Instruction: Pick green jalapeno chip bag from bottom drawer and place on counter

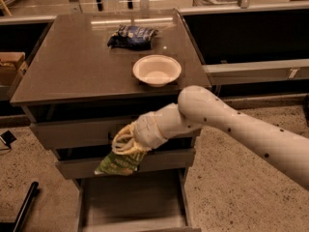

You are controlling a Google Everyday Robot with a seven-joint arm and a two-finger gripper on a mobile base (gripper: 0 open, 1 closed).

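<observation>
1 claw (124, 146) gripping green jalapeno chip bag (118, 164), label illegible, abv bottom drawer (135, 202).

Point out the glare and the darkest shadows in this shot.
Camera view: glare streaks on the counter behind the white bowl; deep shadow under the counter's front edge; the claw holds the green jalapeno chip bag above the bottom drawer.

Cream gripper (126, 146) over grey drawer (133, 204); green bag (118, 164)
</observation>
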